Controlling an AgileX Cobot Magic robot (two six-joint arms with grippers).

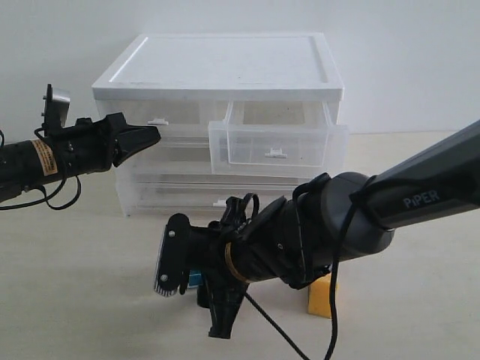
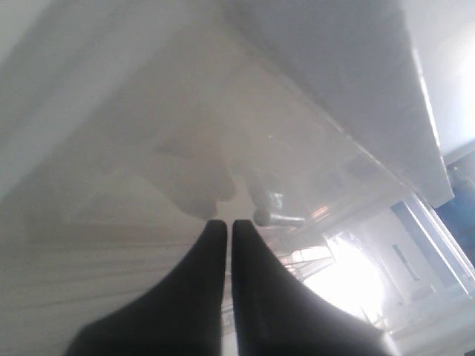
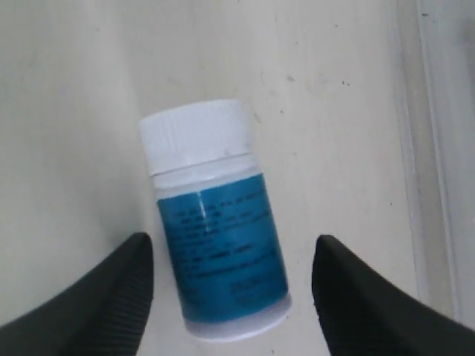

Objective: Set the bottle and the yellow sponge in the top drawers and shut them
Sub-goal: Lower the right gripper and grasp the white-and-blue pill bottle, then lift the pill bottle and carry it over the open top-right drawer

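While our right gripper [image 3: 231, 248] is hanging open, we are straddling the bottle [image 3: 215, 222] lengthwise, cap pointing away.

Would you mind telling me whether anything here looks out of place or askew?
Only mildly: the bottle seems to lie on its side on the table, cap on. The right top drawer stands pulled out. Nothing looks spilled or damaged.
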